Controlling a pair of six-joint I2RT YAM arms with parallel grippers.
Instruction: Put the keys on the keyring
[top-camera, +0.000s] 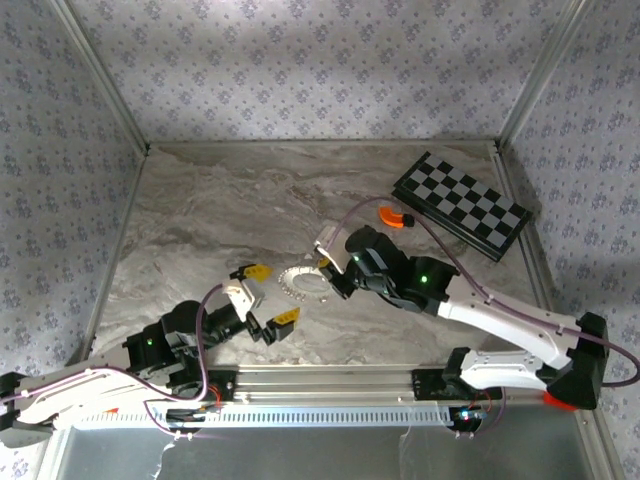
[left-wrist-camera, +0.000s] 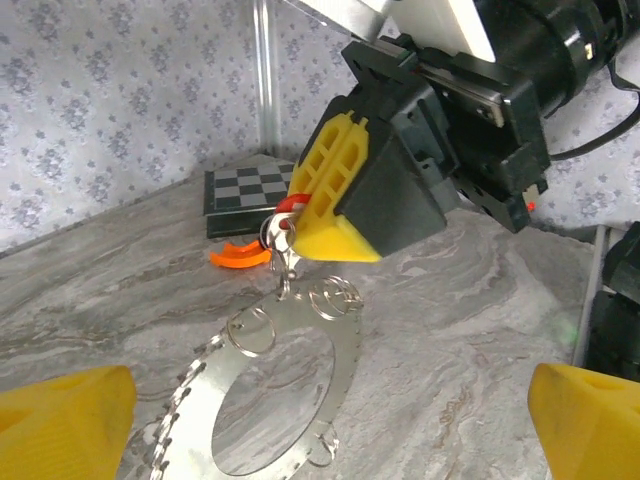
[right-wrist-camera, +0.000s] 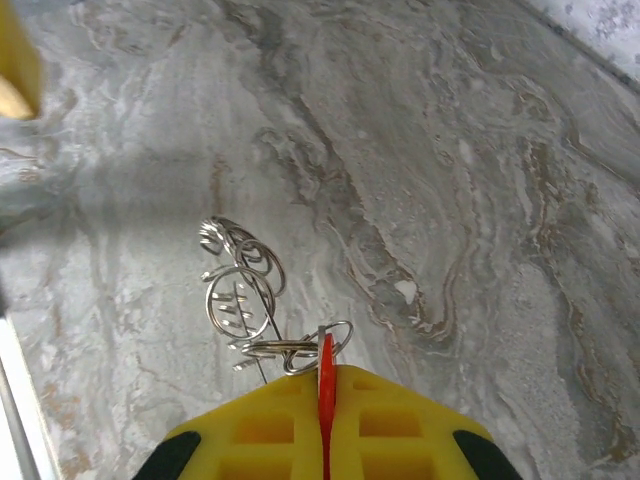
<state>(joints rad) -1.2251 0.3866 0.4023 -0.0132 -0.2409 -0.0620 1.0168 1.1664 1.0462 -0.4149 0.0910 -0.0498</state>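
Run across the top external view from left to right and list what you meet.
left fingers → keyring → orange curved piece → chequered board

My desk (top-camera: 220, 210) was a grey, marble-veined slab, and a brighter patch of light lay high on the back wall (top-camera: 320, 70). Pale wallpaper with small blue-grey flower sprigs covered that wall and both side walls (top-camera: 50, 180). Bare aluminium posts (top-camera: 100, 72) ran up the two back corners.
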